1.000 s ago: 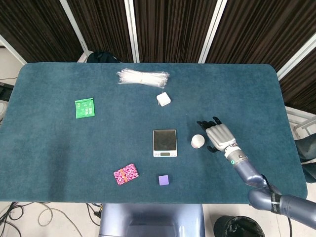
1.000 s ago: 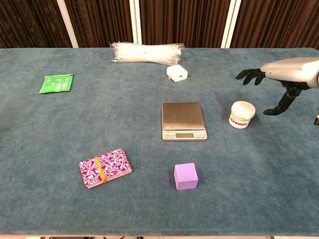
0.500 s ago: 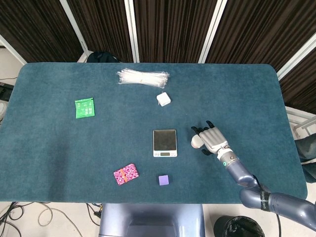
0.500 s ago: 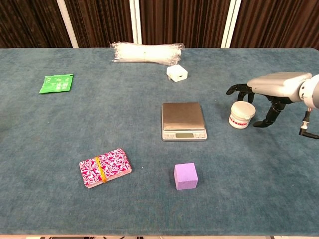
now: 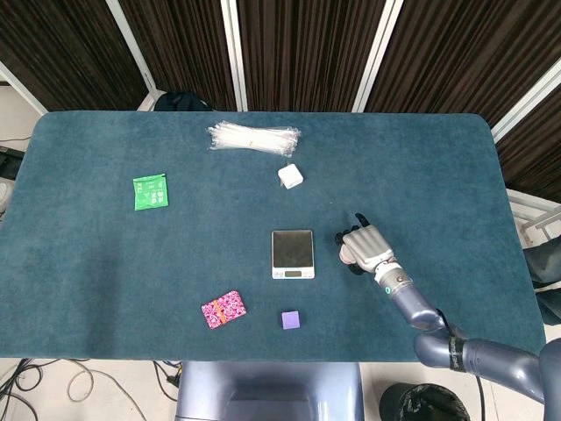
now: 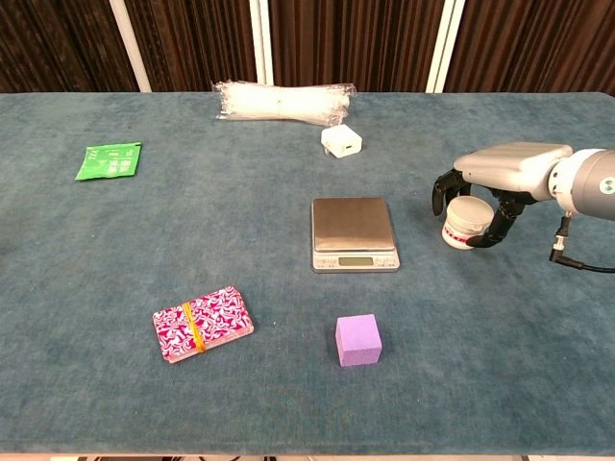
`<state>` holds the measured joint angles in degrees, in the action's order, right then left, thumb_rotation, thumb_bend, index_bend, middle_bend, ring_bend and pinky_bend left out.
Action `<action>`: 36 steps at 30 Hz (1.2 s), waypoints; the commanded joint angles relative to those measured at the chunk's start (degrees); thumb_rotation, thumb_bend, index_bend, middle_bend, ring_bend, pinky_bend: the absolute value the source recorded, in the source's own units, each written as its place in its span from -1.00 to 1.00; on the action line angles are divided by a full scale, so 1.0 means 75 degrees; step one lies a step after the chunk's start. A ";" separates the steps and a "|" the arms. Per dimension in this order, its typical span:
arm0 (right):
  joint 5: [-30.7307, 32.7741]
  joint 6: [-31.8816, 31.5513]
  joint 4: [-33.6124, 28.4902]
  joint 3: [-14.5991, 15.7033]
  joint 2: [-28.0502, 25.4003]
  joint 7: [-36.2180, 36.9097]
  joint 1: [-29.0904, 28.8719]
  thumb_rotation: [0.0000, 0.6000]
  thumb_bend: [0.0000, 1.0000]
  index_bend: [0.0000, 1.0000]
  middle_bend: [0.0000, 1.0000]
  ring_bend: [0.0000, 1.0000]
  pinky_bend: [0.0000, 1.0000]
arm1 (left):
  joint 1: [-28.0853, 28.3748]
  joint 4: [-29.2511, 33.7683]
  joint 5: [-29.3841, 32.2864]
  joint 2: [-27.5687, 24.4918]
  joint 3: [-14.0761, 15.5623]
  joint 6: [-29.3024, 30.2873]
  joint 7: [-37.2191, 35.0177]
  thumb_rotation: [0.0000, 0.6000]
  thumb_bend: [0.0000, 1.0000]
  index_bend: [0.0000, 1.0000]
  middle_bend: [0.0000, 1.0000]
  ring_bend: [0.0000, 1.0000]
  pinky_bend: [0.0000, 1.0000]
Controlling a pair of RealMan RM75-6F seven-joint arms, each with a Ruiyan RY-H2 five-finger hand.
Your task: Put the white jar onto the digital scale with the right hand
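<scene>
The white jar (image 6: 466, 224) stands on the blue cloth just right of the digital scale (image 6: 353, 230), a silver-topped scale with a small display at its front. My right hand (image 6: 504, 173) arches over the jar from the right, its fingers curled down the jar's left side and its thumb against the right side. From the head view the right hand (image 5: 366, 247) covers the jar only partly, a short gap from the scale (image 5: 292, 253). Nothing lies on the scale's plate. My left hand shows in neither view.
A purple cube (image 6: 357, 340) sits in front of the scale and a pink patterned pack (image 6: 203, 323) lies front left. A white adapter (image 6: 341, 142) and a clear plastic bundle (image 6: 283, 101) lie behind the scale. A green packet (image 6: 109, 160) is far left.
My right hand has moved left from beside the jar to over it, and its spread fingers have curled down around the jar. The jar has not moved.
</scene>
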<state>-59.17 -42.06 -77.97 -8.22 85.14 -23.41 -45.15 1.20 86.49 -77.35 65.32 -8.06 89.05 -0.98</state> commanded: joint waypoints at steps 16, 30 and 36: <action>0.0021 -0.0141 0.0046 0.0033 0.0019 0.0142 -0.0083 1.00 0.02 -0.20 0.00 0.06 -0.88 | -0.0009 0.0057 0.0040 -0.0027 -0.0004 -0.0036 -0.0027 1.00 0.48 -0.88 -1.00 -1.00 -1.00; 0.0359 -0.0062 -0.0316 -0.0526 0.0242 -0.0326 -0.0882 1.00 0.03 -0.20 0.00 0.06 -0.88 | -0.0014 0.0072 0.0074 -0.0034 -0.0031 -0.0039 -0.0093 1.00 0.48 -0.88 -1.00 -1.00 -1.00; 0.0905 -0.0051 -0.0365 -0.0817 0.0681 -0.0688 -0.1417 1.00 0.02 -0.20 0.00 0.06 -0.88 | -0.0017 0.0064 0.0089 -0.0053 -0.0031 -0.0069 -0.0147 1.00 0.48 -0.88 -1.00 -1.00 -1.00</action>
<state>-53.38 -42.44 -80.57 -13.62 89.27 -27.67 -54.74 1.08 86.98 -76.69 64.93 -8.31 88.55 -2.07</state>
